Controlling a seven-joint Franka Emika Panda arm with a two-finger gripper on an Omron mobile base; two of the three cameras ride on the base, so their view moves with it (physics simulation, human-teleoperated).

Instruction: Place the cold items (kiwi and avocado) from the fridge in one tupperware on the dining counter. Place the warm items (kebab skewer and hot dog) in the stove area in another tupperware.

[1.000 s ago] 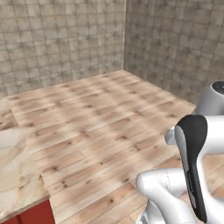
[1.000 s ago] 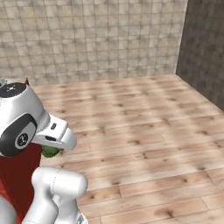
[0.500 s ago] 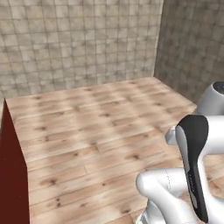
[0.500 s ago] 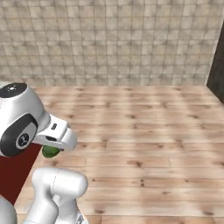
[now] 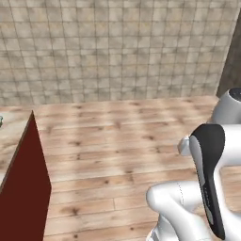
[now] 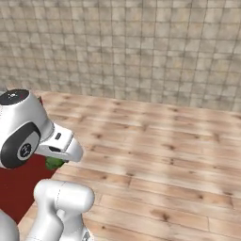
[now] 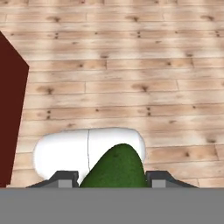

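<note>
My gripper (image 7: 111,178) is shut on a dark green avocado (image 7: 116,168), which sticks up between the two dark fingertips (image 7: 64,178) in the hand view. In the right base view a bit of the same avocado (image 6: 53,163) peeks out green under the white hand, to the left of the arm. The hand is held low and close to the robot's body, above the wooden floor (image 7: 131,87).
A dark red counter side (image 5: 23,188) stands at the left with a pale stone top (image 5: 12,134); it also shows in the hand view (image 7: 11,109) and the right base view (image 6: 19,186). A tiled wall (image 5: 117,47) closes the far side of the floor.
The whole picture has swung in both base views, so the base has turned. The red counter side now takes up more of the left base view. The avocado stays in the gripper.
</note>
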